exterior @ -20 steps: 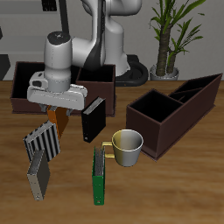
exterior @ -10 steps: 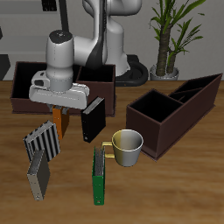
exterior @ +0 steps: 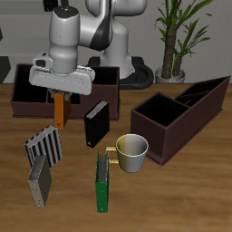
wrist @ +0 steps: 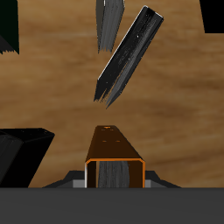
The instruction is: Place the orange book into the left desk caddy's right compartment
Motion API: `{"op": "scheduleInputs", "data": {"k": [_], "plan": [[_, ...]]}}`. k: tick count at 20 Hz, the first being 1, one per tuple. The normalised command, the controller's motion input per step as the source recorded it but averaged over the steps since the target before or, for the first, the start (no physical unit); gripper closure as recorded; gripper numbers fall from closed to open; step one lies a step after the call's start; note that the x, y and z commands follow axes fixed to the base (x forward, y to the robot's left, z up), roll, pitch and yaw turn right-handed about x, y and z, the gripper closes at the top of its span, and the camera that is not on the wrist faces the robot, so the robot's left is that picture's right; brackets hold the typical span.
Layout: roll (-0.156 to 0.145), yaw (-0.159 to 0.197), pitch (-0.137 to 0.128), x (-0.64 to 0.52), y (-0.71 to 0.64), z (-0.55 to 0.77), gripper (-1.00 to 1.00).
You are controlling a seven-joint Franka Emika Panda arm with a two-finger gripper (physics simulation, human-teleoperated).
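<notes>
Exterior view: gripper [exterior: 61,93] clamped on thin, flat orange book [exterior: 60,111], upright w/ pale page edges.

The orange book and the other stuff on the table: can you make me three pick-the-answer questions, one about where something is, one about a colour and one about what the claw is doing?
1. Where is the orange book?
A. hanging from the claw, above the table
B. inside the left desk caddy
C. lying beside the cup

2. What colour is the cup?
A. red
B. pale yellow
C. blue

3. What is the claw doing?
A. open over the cup
B. shut on the green book
C. shut on the orange book

Answers: 1 A, the exterior view shows the book hanging upright under the claw, off the wood. 2 B, the cup by the green book is pale yellow. 3 C, the wrist view shows the orange cover clamped in the claw.
</notes>
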Motion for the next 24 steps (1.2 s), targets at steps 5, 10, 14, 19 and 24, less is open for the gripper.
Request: {"op": "scheduleInputs", "data": {"k": [5,10,14,19,24], "plan": [[-0.043,-0.007,-0.036,-0.13,0.31,0.99,1.0],[-0.001,0.011,0.002,-0.04,0.3,0.6,1.0],[-0.021,0.016,-0.044,-0.07,0.3,0.63,1.0],[0.019,0.038,-0.046,-0.09,0.64,0.66,1.0],[0.045,-0.003,-0.001,0.02,0.68,0.25,1.0]]}}
